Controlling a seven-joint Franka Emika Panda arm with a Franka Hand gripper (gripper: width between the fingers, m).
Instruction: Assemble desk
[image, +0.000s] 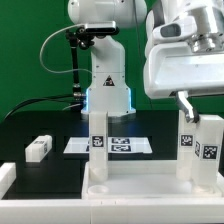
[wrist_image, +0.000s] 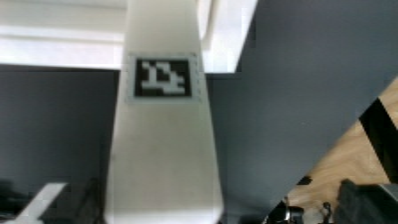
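Black table (image: 40, 125) under desk (image: 140, 190), legs (image: 97, 140) upright

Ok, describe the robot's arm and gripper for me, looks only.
The arm is white with smooth rounded casings, silver at a joint near the top. The gripper has a bulky white body and a slim pale grey finger in view.

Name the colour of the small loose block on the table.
The small loose plastic block is white; clearest in the exterior view.
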